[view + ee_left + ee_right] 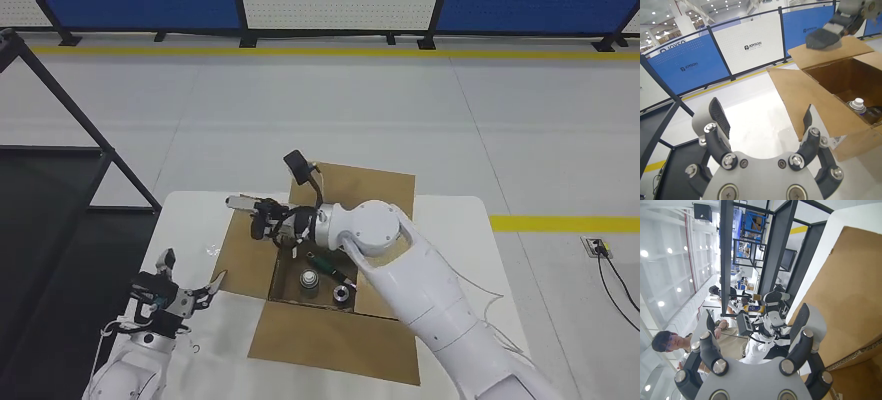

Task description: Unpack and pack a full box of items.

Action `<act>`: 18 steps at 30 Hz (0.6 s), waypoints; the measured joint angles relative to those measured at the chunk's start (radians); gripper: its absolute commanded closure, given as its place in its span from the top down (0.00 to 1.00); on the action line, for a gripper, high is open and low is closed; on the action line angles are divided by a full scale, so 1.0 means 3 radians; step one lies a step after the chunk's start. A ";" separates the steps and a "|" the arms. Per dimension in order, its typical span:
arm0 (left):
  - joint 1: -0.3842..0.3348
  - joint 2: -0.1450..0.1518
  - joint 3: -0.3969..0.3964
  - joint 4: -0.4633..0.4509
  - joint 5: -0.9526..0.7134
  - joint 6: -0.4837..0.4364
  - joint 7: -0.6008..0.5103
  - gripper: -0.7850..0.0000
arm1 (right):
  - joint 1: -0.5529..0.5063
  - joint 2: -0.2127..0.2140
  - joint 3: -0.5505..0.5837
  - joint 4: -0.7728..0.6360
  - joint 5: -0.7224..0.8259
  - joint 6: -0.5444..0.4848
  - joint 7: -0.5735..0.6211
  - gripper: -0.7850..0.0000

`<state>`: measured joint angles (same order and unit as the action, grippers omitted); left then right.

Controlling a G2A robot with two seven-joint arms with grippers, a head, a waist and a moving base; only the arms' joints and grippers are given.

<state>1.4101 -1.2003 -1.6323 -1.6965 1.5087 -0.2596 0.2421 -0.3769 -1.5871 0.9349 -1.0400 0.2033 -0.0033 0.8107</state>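
Note:
An open cardboard box (330, 300) sits in the middle of the white table (190, 215), all flaps folded outward. Inside it I see a spray can with a white cap (857, 104), a dark roll (873, 113) beside it, a green item (326, 266) and a small round item (342, 292). My right gripper (250, 208) hangs open above the box's left flap (848, 294) with nothing between its fingers (800, 319). My left gripper (763, 117) stands open and empty over the table's front left part, a short way from the box's left flap (810, 106).
A black metal frame (60, 150) stands off the table's left side. The box's front flap (335, 345) lies flat toward the table's near edge. Bare table surface shows to the left of the box and along its right side (460, 240).

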 measured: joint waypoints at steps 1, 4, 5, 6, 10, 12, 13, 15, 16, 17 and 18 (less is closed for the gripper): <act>-0.0008 0.0001 0.0012 0.0023 0.0031 0.0008 -0.0006 1.00 | -0.0064 0.0029 0.0064 -0.0106 -0.0039 0.0022 0.0002 1.00; -0.0035 0.0004 0.0052 0.0094 0.0157 0.0051 -0.0020 1.00 | -0.0283 0.0115 0.0260 -0.0453 -0.0159 0.0110 0.0017 1.00; -0.0041 0.0005 0.0069 0.0118 0.0212 0.0069 -0.0012 1.00 | -0.0364 0.0143 0.0330 -0.0578 -0.0197 0.0144 0.0024 1.00; -0.0044 0.0005 0.0081 0.0134 0.0234 0.0076 -0.0004 1.00 | -0.0421 0.0162 0.0377 -0.0663 -0.0222 0.0169 0.0030 1.00; -0.0057 0.0009 0.0101 0.0174 0.0298 0.0100 0.0004 1.00 | -0.0621 0.0225 0.0536 -0.0951 -0.0293 0.0249 0.0058 1.00; -0.0059 0.0010 0.0110 0.0183 0.0312 0.0103 0.0004 1.00 | -0.0687 0.0248 0.0594 -0.1044 -0.0317 0.0278 0.0075 1.00; -0.0059 0.0012 0.0112 0.0185 0.0322 0.0098 0.0001 1.00 | -0.0708 0.0256 0.0612 -0.1072 -0.0324 0.0289 0.0081 1.00; -0.0055 0.0016 0.0116 0.0186 0.0356 0.0085 -0.0007 1.00 | -0.0744 0.0270 0.0642 -0.1122 -0.0332 0.0306 0.0091 1.00; -0.0054 0.0017 0.0117 0.0186 0.0368 0.0084 -0.0008 1.00 | -0.0755 0.0275 0.0651 -0.1137 -0.0335 0.0311 0.0093 1.00; -0.0052 0.0018 0.0115 0.0182 0.0376 0.0093 -0.0002 1.00 | -0.0768 0.0281 0.0661 -0.1154 -0.0338 0.0316 0.0094 1.00; -0.0049 0.0018 0.0111 0.0173 0.0366 0.0106 0.0011 1.00 | -0.0776 0.0286 0.0667 -0.1163 -0.0338 0.0318 0.0096 1.00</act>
<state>1.3954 -1.1948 -1.5988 -1.6447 1.6184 -0.2279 0.2453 -0.6095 -1.5015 1.1351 -1.3888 0.1018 0.0922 0.8393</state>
